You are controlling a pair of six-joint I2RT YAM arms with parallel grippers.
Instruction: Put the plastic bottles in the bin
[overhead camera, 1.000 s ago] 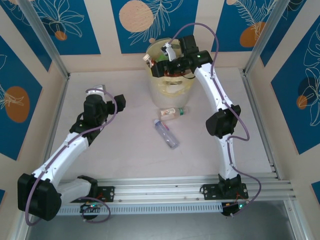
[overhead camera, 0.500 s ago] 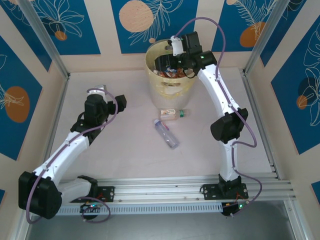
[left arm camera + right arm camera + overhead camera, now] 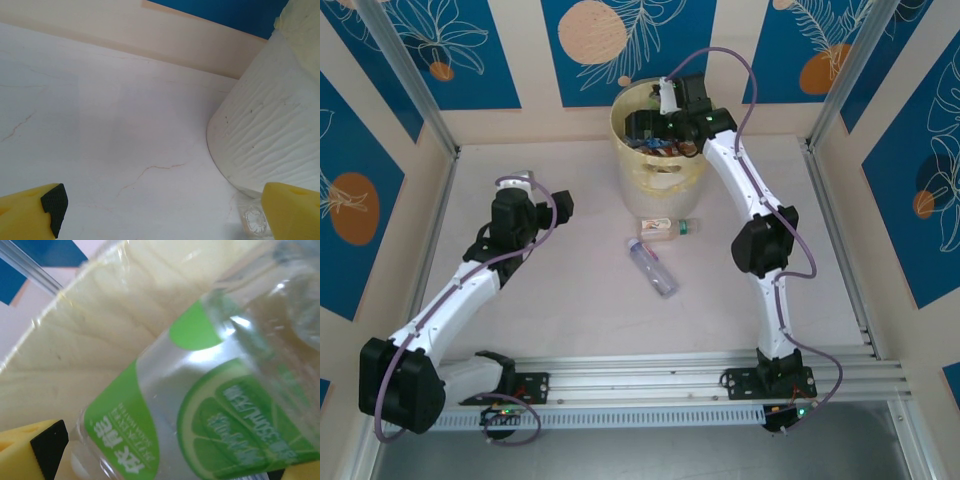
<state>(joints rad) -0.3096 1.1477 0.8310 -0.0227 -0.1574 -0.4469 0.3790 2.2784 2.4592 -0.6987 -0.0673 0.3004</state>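
Blue bottle (image 3: 653, 267) and tan bottle (image 3: 663, 227) lie mid-worktop, not yet binned. Idle left hand (image 3: 513, 183), fingers apart. At far edge, right hand (image 3: 645, 128) has gone deeper into bin (image 3: 660, 185), fingers apart. The green-label bottle (image 3: 200, 420) is inside, likely released.

The table (image 3: 590, 310) is free between the arms toward its near edge. The bin (image 3: 660, 185) blocks the far edge's middle, the right arm (image 3: 728, 165) over its mouth, two plastic bottles (image 3: 665, 227) lying just before it.
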